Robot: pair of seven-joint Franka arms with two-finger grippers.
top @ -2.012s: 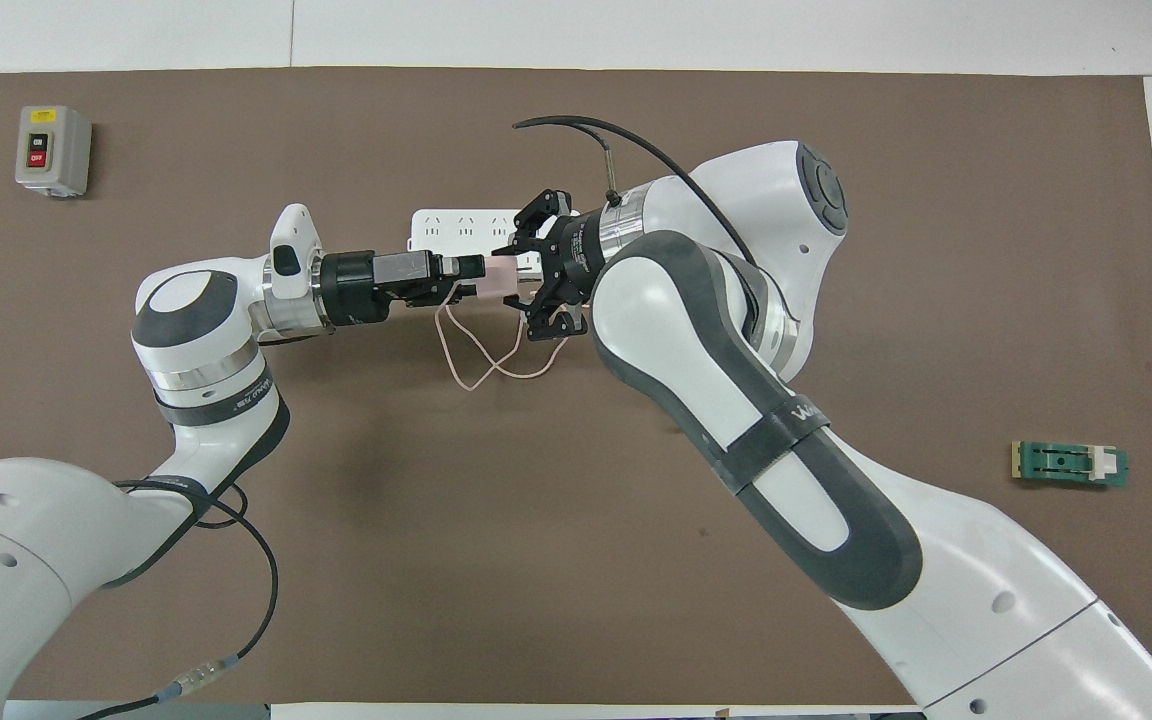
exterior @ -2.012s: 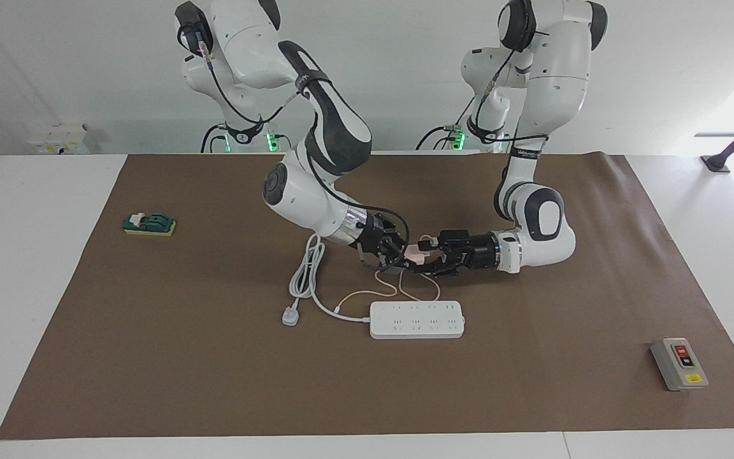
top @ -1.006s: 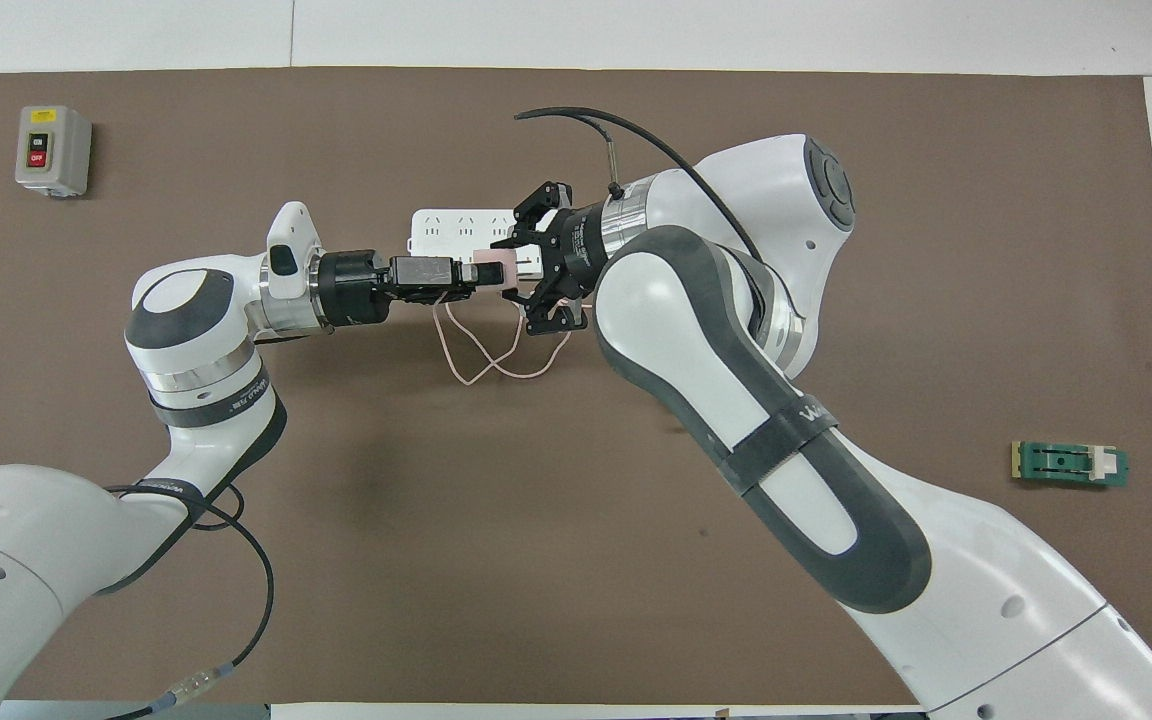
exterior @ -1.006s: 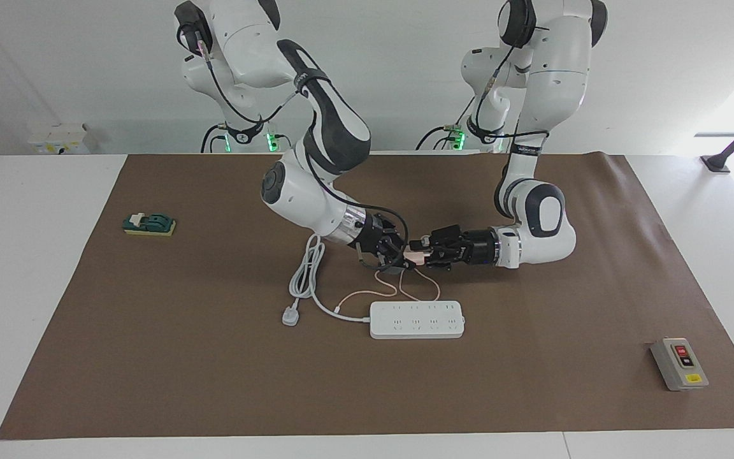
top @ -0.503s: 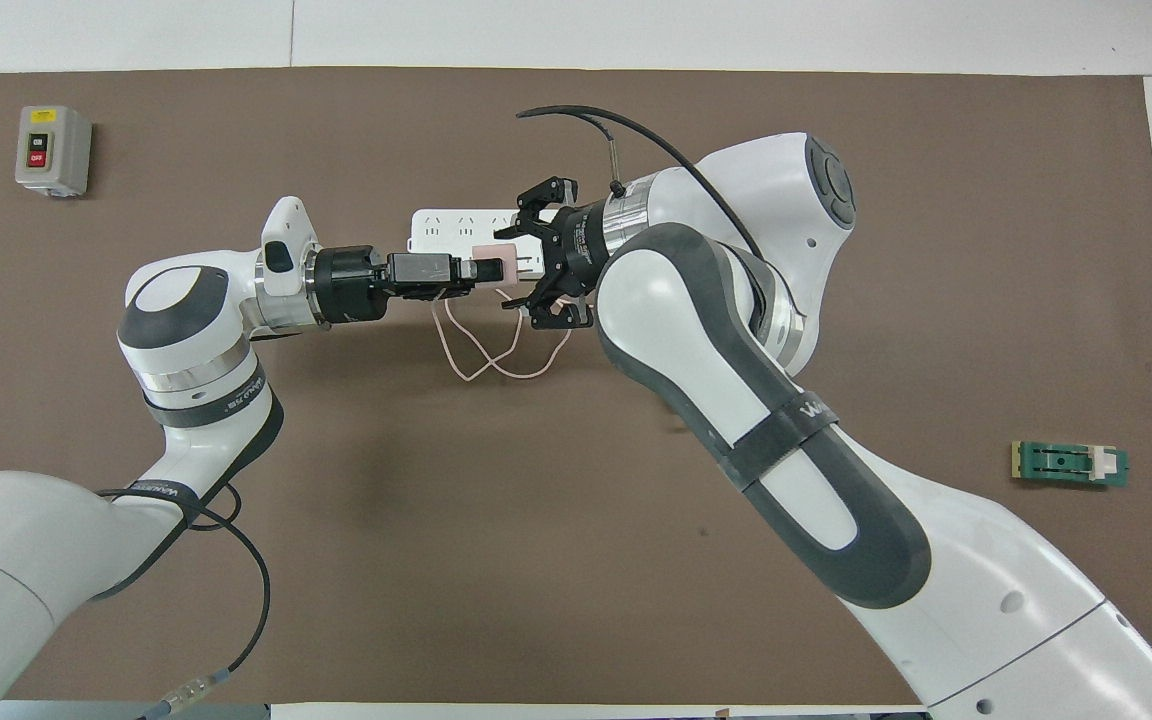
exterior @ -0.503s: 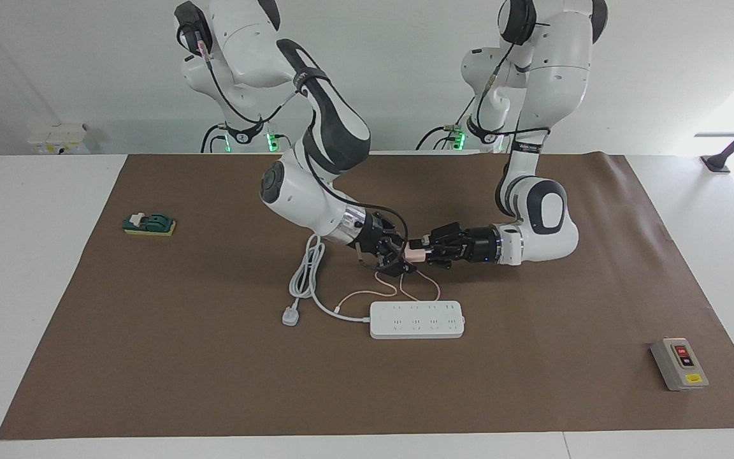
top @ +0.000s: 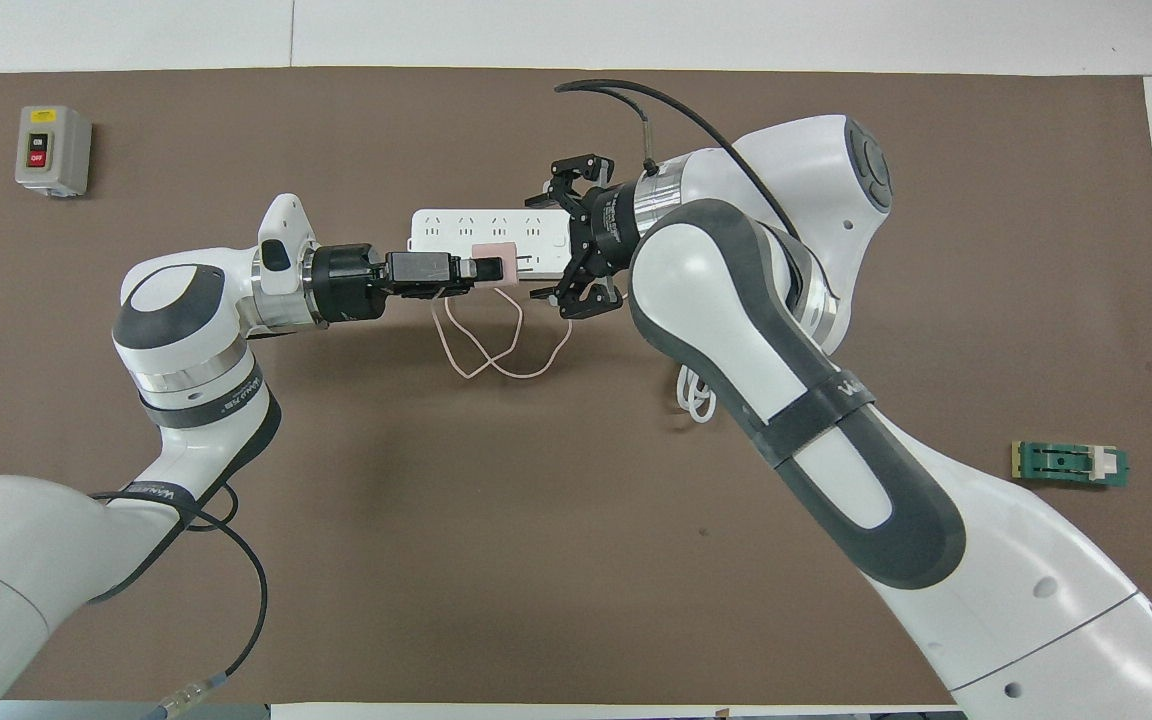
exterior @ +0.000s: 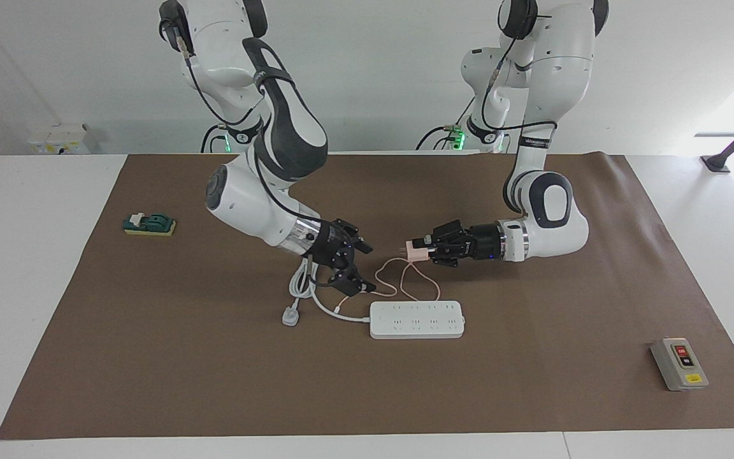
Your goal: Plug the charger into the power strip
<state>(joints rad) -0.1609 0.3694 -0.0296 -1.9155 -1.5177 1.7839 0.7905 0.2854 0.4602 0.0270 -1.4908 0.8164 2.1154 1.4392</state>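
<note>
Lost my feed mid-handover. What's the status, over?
Left tool shut on charger, held in the air. Right tool open, empty, over the white cord. Power strip sockets unobstructed; nothing plugged yet.

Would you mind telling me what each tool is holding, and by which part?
The left tool holds the charger by its body's cable end, prongs outward. The right tool is open, empty.

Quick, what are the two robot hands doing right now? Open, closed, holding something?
Left gripper: closed on the pink charger, up in the air.
Right gripper: open, holding nothing, over the power strip's white cord.
</note>
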